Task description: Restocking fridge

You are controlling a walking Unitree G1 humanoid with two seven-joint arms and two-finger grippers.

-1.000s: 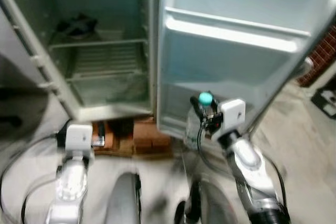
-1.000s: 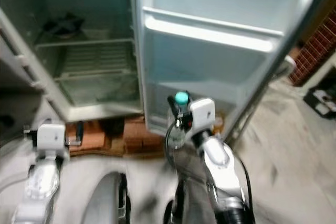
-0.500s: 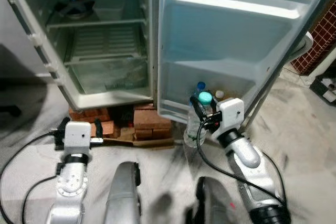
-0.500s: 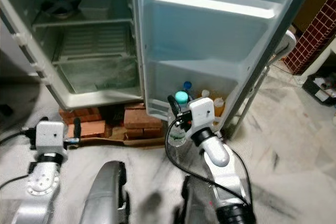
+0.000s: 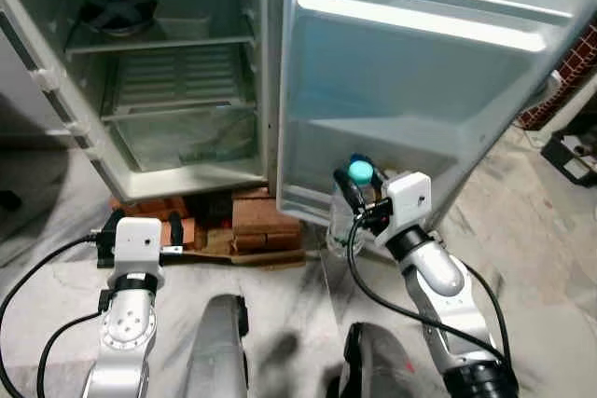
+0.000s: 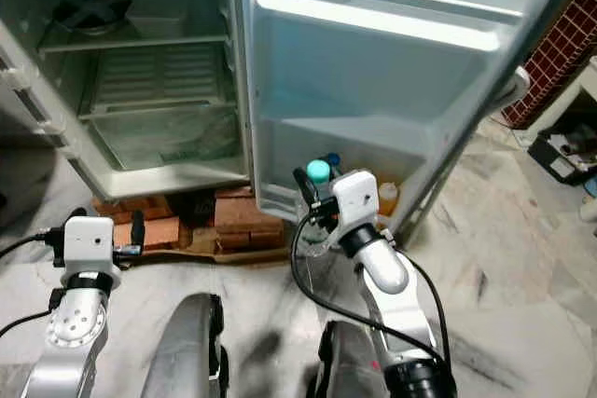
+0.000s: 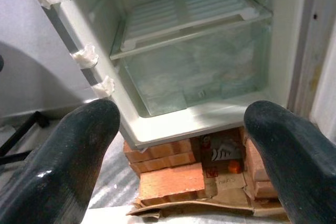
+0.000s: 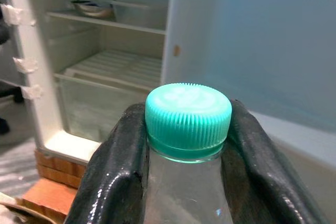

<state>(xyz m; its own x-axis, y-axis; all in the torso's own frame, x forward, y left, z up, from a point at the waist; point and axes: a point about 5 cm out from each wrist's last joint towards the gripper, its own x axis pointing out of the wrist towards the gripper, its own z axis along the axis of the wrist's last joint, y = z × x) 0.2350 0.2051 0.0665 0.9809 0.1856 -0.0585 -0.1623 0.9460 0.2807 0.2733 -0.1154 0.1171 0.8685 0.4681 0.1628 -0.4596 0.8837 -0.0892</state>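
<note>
1. The fridge (image 5: 187,72) stands open on a stack of bricks (image 5: 266,216), and its door (image 5: 420,90) swings out toward the robot's right.
2. Inside, the top shelf (image 5: 159,39) carries a dark bowl-like thing (image 5: 117,11) at its left end; what is in it is too dim to tell. Below sits a slatted shelf (image 7: 184,17) over a clear drawer (image 7: 194,72) whose contents cannot be made out through the frosted front.
3. The door's bottom rack (image 6: 373,193) holds a bottle with a blue cap (image 6: 333,161) and an orange bottle (image 6: 388,197), both largely hidden behind the right arm.
4. The right hand (image 8: 181,145) is clamped on a clear bottle (image 8: 186,192), its two black fingers (image 8: 113,166) pressing the neck just under the teal cap (image 8: 188,116).
5. That bottle stands upright, held just in front of the door's bottom rack, near its inner edge.
6. The bottle's lower body is cut off in the wrist view and blurred in the head views.
7. The left hand (image 7: 178,145) hangs low before the bricks, fingers spread wide with nothing between them.
</note>
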